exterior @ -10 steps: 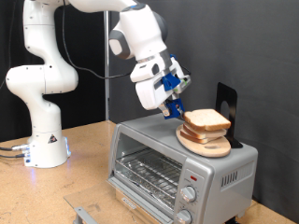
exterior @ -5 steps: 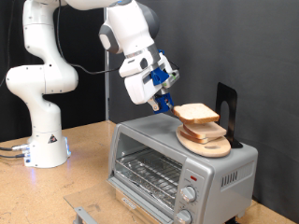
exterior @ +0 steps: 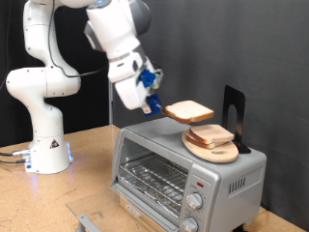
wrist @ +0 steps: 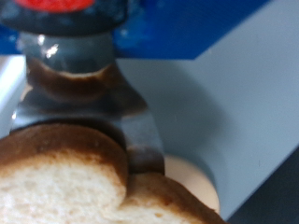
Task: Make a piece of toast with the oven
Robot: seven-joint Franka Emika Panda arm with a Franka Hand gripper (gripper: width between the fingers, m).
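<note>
Slice held aloft above the oven [exterior: 188,174].
We find the hand [exterior: 154,104] clamped on a spatula that carries the piece of toast [exterior: 189,112]; we judge it light, soft, crumbly, best gripped by the crust.

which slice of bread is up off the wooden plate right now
The slice resting on the spatula, hanging in the air above the toaster oven. The other two slices lie flat on the round wooden plate on the oven's top.
</note>
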